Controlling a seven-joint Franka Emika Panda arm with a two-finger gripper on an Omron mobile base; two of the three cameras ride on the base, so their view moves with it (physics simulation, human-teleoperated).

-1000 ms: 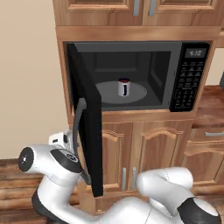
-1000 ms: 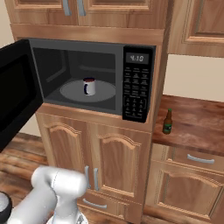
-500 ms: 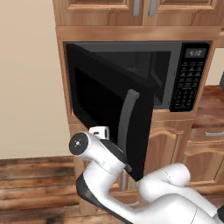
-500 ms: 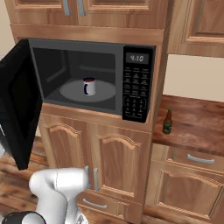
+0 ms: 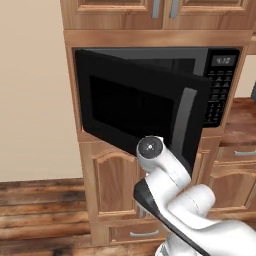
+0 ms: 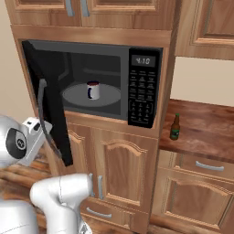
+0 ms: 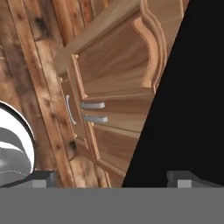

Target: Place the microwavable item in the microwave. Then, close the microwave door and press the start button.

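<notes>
Jaws are standing wide open, holding nothing; in the hand view the two dark fingertips are sitting far apart with the gripper midpoint over the edge of the black door, one tip over the wood floor, the other against the black panel. Whether a tip is actually touching the door I cannot tell.

Wood cabinetry is filling the wall, upper cupboards above, lower doors with grey handles below. Plank floor is running along the near left, beige wall beside it on the left.

The microwave is sitting built into the cabinet, keypad panel and small display on its right side. The microwave door is hanging partly open, hinged at the left, swung roughly halfway; its grey vertical bar handle is showing on the free right edge in the left base view, and edge-on in the right base view.

The white arm is reaching up in front of the lower cabinets, wrist end just beside the door's lower edge.

The wooden counter is lying to the right of the microwave with a brown bottle standing upright on it near the microwave.

The white mug is standing upright on the grey turntable inside the microwave, about centre.
</notes>
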